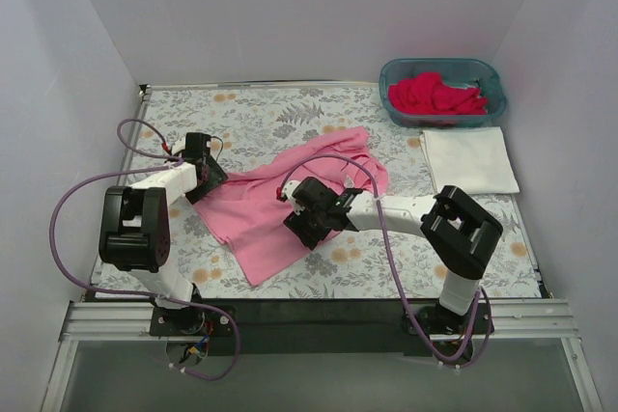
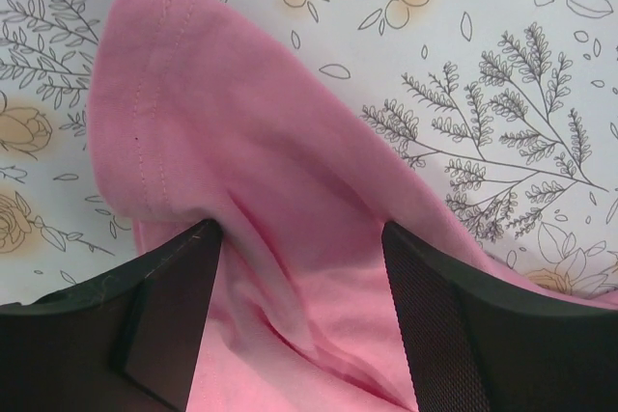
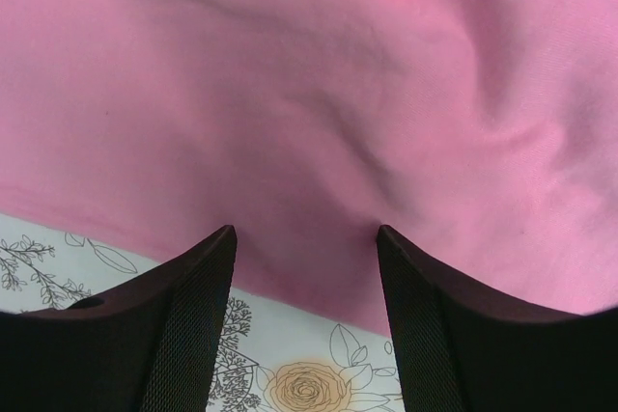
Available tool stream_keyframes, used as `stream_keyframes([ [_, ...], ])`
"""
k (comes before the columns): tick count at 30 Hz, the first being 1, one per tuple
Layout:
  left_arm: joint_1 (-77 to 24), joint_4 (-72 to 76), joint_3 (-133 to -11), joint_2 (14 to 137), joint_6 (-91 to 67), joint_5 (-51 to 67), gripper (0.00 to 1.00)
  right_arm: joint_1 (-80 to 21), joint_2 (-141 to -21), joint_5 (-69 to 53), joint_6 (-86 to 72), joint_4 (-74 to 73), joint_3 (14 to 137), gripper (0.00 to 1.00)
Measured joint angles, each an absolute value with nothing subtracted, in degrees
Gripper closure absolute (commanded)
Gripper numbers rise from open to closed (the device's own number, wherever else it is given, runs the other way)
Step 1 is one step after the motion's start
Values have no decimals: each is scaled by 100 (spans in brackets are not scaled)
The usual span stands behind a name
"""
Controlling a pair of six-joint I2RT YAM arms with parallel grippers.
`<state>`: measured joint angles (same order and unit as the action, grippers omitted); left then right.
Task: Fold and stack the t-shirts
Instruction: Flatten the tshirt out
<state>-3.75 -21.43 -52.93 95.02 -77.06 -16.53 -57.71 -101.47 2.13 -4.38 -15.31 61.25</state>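
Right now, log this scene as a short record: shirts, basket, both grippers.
pink shirt: crumpled, spread mid-table on floral cloth
white shirt: folded flat, right side, beside teal basket
red shirts: heaped in teal basket
left gripper: partly open, straddling pink shirt's left end
right gripper: partly open, at pink shirt's near edge

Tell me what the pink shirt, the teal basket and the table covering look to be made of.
Pink shirt: soft matte knit, likely cotton; it wrinkles loosely and shows a stitched hem. Teal basket: seemingly rigid moulded plastic with a smooth, slightly glossy rim. Table covering: thin printed fabric or sheet, floral pattern, lying flat; which one is unclear.
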Motion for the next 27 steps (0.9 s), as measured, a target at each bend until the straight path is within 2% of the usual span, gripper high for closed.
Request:
stream_keyframes([
  [9,-349,-2314,-5524,9695,-7443,-1669,37,-5850,-9824,202,-322,-1522,5699,47],
  [18,-349,-2390,-6517,10575,-7275,-1754,37,-6147,-9470,-521,-276,-1922,5424,46],
  [23,-349,-2541,-7505,11308,-7183,-1769,34,-6554,-10171,-1164,-276,-2265,6296,46],
  [27,-346,-2613,-8615,12064,-7074,-1706,28,-6928,-11303,-1684,-281,-2421,7780,46],
])
